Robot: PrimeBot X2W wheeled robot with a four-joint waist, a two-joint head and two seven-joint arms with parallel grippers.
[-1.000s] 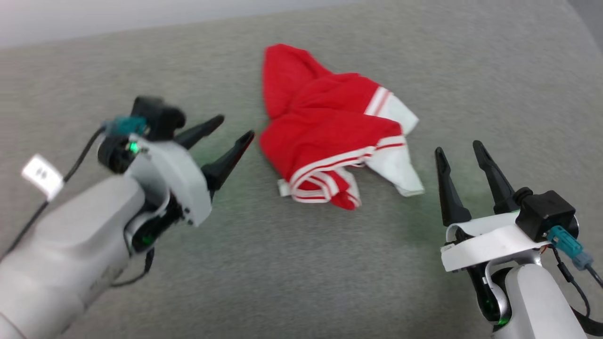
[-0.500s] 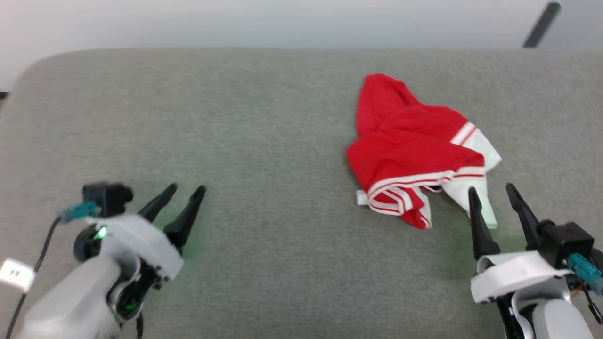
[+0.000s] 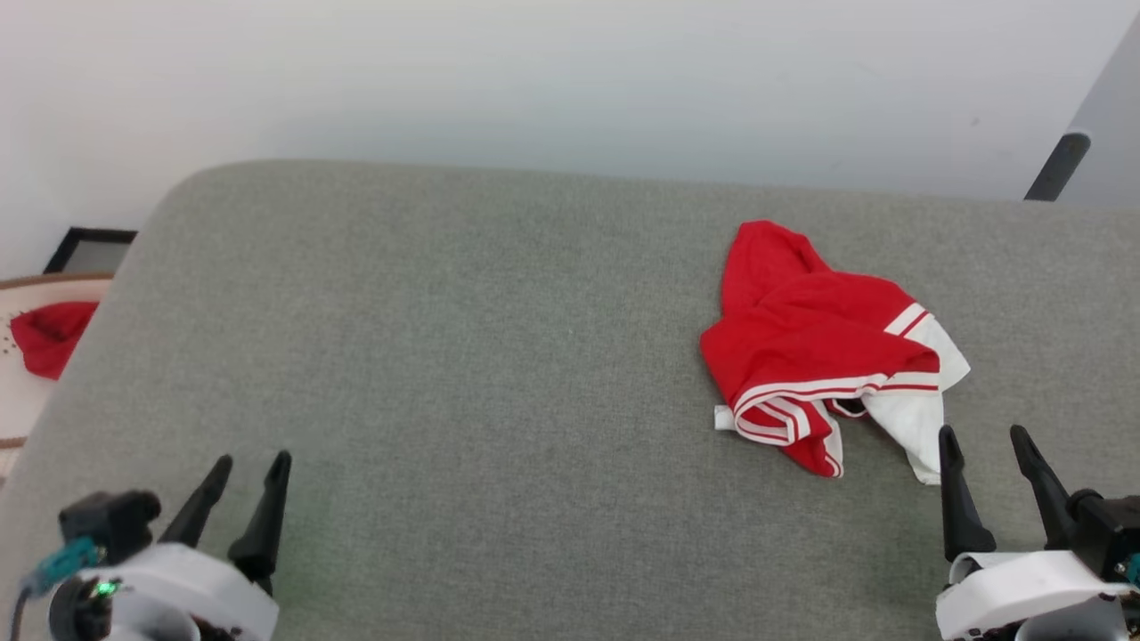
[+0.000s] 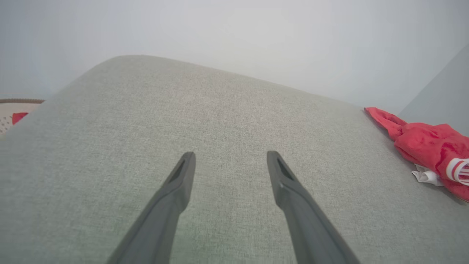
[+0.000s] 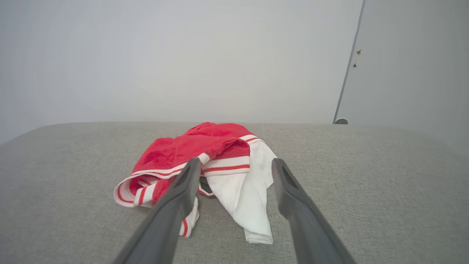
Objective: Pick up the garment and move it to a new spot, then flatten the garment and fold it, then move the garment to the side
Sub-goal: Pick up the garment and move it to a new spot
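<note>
Off the left edge: a plain red cloth [image 3: 49,336] lies in a pale round brown-rimmed tray [image 3: 53,283], near a small black-framed panel [image 3: 89,251] by the wall; I judge neither to be part of the job.
Left gripper: the white-housed left gripper [image 3: 253,459] has its two long dark fingers spread wide and holds nothing. It is raised above bare fabric at the near left, well apart from the garment, and is still moving.
Surface: a grey woven-fabric padded bench [image 3: 490,356] with rounded corners, bare across its left and middle. That looks like ample room for a new spot and for flattening.
Garment: the bright red soft jersey garment [image 3: 802,338], with white short sleeves and striped trim, lies crumpled in a heap on the bench's right half. One white sleeve [image 3: 908,418] trails toward the near edge, and the garment is not yet picked up.
Right gripper: the matching right gripper [image 3: 981,432], fingers wide and empty, points at the heap with its tips above and short of the white sleeve. They do not touch it, but it is likely lined up for the first pick.
Room: a plain pale wall [image 3: 534,80] behind, and a grey door-like panel [image 5: 414,66] at the right.
</note>
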